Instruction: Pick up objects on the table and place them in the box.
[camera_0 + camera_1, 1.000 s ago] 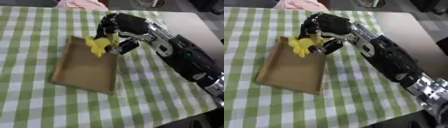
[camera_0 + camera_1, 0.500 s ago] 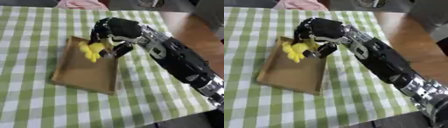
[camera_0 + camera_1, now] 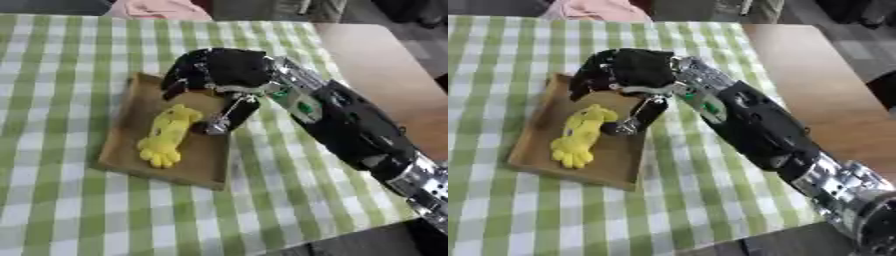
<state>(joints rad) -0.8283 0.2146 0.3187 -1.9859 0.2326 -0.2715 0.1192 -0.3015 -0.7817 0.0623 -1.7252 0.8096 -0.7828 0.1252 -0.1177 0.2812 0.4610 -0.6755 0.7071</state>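
Yellow toy (image 3: 166, 136) is seen lying flat in the box (image 3: 199, 170), just below and left of the right hand (image 3: 220, 72), whose fingers are spread apart, holding nothing.

A yellow toy (image 3: 166, 136) is lying flat inside the box (image 3: 129, 112), stretched lengthwise from the upper middle toward the near left part of the floor. Its near end is spreading into several rounded lobes (rather like a small glove or paw), and its far end is narrower. The box is a shallow brown tray with low walls, sitting slightly askew on the green-and-white checked cloth, its long sides running away from the viewer.
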